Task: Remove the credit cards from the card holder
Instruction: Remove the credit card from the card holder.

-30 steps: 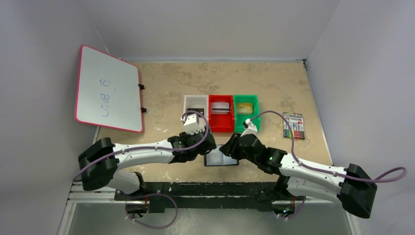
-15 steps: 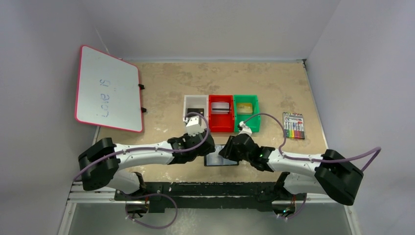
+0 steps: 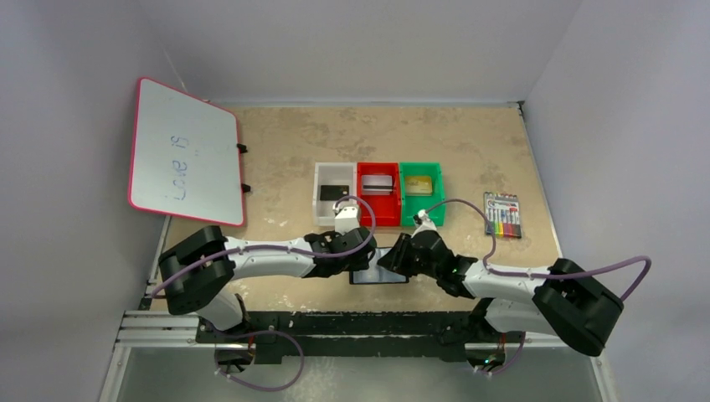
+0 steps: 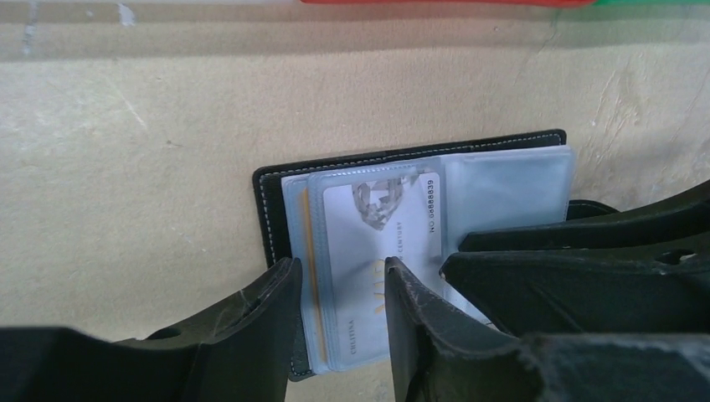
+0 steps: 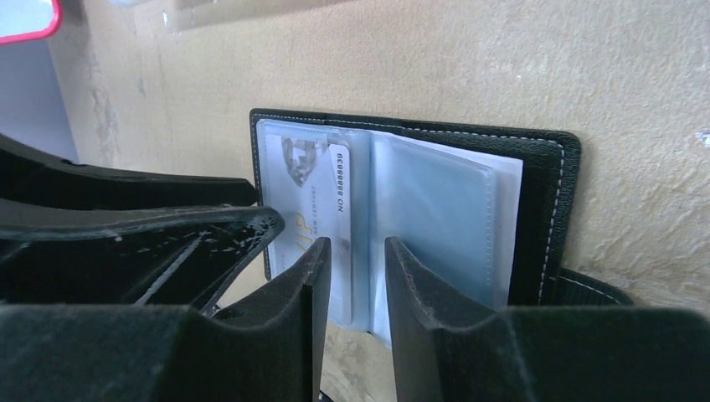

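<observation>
At six o'clock of the bins (image 3: 378, 219), over the open card holder (image 3: 378, 275), the left gripper (image 4: 340, 266) has narrowed to half-open and the right gripper (image 5: 358, 247) to a slim gap, both empty, seemingly ready to pull its sleeved white card (image 4: 377, 219).

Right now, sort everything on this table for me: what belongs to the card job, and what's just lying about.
Part of the job:
- card holder, lying open
- white card in its clear sleeve
- black card in the white bin
- silver card in the red bin
- gold card in the green bin

Lying about:
- whiteboard
- marker pack
</observation>
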Controlling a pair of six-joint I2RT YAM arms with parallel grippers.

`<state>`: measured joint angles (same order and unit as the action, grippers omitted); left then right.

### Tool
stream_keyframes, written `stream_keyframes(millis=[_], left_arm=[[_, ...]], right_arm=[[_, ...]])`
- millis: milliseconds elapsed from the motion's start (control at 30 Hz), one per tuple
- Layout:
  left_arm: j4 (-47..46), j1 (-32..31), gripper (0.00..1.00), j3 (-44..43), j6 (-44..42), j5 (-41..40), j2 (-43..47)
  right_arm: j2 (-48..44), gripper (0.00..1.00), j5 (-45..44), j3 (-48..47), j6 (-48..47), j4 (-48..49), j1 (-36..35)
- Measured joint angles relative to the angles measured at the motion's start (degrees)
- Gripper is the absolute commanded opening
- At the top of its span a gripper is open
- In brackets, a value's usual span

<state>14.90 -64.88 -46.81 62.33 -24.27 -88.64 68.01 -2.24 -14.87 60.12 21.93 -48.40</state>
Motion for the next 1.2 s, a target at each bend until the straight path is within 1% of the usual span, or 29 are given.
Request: stream_keyframes(millis=[133, 333, 400, 433, 467, 500, 533, 600, 800, 1033, 1133, 1200], left_arm=[[-1.49, -0.02, 0.31, -0.04, -0.63, 1.51, -2.51], [-2.19, 0.11, 0.22, -0.76, -1.03, 2.01, -3.39], [-2.16, 0.15, 0.19, -0.81, -1.05, 1.99, -3.41], [-2.14, 0.15, 0.17, -0.9, -1.05, 1.97, -3.48], [-2.16, 0.17, 0.16, -0.96, -1.03, 1.97, -3.56], [-2.19, 0.2, 0.15, -1.03, -1.03, 1.92, -3.65], [-2.19, 0.22, 0.14, -1.11, -1.03, 1.84, -3.74], [-2.14, 0.2, 0.11, -1.31, -1.05, 1.55, -3.89], [-2.23, -0.35, 0.0, -1.31, -0.85, 0.33, -4.0], [-2.78, -0.92, 0.0, -1.29, -0.26, -0.98, -4.07], [-3.52, -1.03, 0.0, -1.07, -0.04, -1.03, -4.07], [-4.52, -1.16, 0.01, -0.63, 0.02, -0.96, -4.02]], right_arm=[[0.2, 0.3, 3.02, 2.69, -0.02, 4.83, 1.75], [2.21, 0.24, 6.47, 3.52, -0.81, 8.92, 2.95], [2.86, 0.19, 7.23, 4.0, -0.85, 10.21, 3.43], [3.1, 0.18, 7.63, 4.13, -0.92, 10.67, 3.67], [3.34, 0.15, 7.89, 4.22, -1.01, 10.99, 3.89], [3.58, 0.09, 8.07, 4.37, -1.01, 11.41, 4.09], [3.65, 0.05, 8.26, 4.55, -0.98, 11.76, 4.26], [3.65, 0.0, 8.52, 4.96, -0.79, 12.37, 4.66], [3.58, 0.0, 9.81, 6.36, 0.98, 14.58, 5.97], [0.15, 0.0, 10.62, 8.57, 2.82, 14.84, 7.58], [-1.25, 0.12, 10.84, 8.81, 3.26, 14.84, 8.0], [-1.62, 0.16, 10.91, 8.81, 3.41, 14.84, 8.13]])
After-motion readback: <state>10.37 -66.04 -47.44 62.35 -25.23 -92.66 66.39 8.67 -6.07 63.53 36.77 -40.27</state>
